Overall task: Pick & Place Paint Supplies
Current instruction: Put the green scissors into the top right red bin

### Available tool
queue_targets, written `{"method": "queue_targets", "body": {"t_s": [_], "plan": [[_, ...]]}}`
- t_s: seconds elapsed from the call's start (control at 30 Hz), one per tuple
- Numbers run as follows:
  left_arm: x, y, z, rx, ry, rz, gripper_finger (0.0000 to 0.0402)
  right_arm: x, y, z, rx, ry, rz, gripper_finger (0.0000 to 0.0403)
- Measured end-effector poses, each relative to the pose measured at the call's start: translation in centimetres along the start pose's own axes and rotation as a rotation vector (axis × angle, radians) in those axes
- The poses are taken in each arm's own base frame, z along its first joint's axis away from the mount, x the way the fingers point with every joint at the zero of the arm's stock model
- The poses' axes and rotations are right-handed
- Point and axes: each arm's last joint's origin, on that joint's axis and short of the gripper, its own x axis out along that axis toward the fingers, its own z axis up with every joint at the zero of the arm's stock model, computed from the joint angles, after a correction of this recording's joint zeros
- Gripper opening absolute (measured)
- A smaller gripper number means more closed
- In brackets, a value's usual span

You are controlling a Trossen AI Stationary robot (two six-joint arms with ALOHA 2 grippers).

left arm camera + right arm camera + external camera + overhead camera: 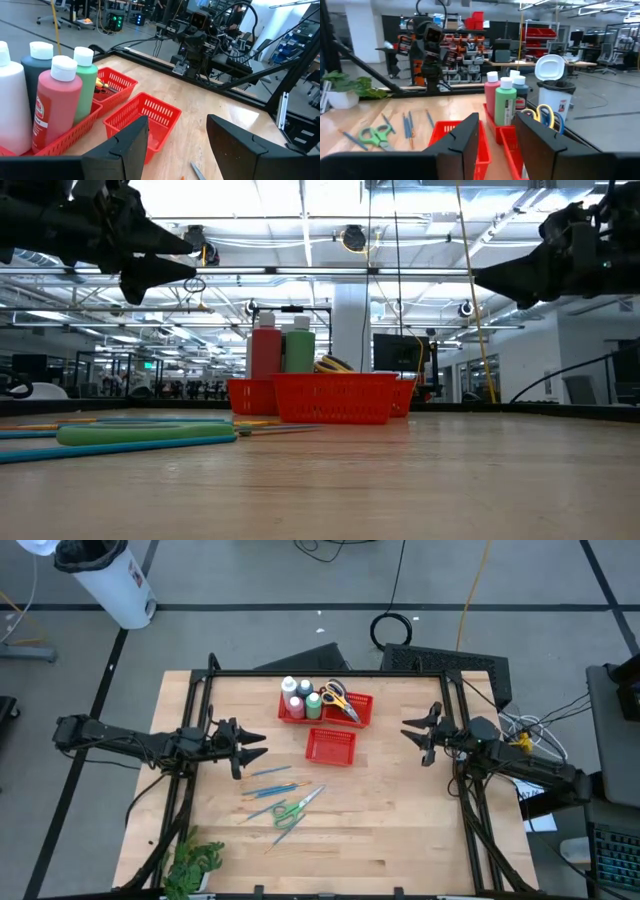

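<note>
Several white-capped paint bottles (300,695) and yellow-handled scissors (338,698) stand in the two far red baskets (362,712). Another red basket (331,745) sits just in front of them. Thin blue brushes (270,773) and green-handled scissors (293,809) lie flat on the wood, nearer the front. My left gripper (258,745) hovers open above the table's left side, pointing level at the baskets (145,117). My right gripper (406,730) hovers open on the right side, also level, facing the bottles (506,102). Neither holds anything.
A green leafy plant (190,865) stands at the near left corner. A black frame (330,672) runs along the table's edges. The wood between the brushes and the near edge (400,840) is bare.
</note>
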Motion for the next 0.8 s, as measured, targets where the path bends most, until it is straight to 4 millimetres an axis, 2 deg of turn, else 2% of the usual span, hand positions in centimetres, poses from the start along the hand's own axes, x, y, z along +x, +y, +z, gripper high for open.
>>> {"method": "queue_targets", "body": {"t_s": [0.33,0.5,0.63,0.8], "plan": [[0.0,0.09,-0.26,-0.032,0.027,0.009,0.0209,-0.24,-0.01,-0.15,-0.025,0.012,0.007,0.0062],[0.0,0.09,-0.27,0.024,0.027,0.009,0.0209,-0.23,0.0,-0.16,-0.03,0.013,0.011,0.0036],[0.0,0.12,-0.35,0.073,0.036,0.011,0.0209,-0.23,0.0,-0.15,-0.028,0.012,0.011,0.0026],[0.0,0.04,-0.28,-0.009,0.032,-0.007,0.0209,-0.23,0.01,-0.15,-0.028,0.012,0.011,0.0023]]}}
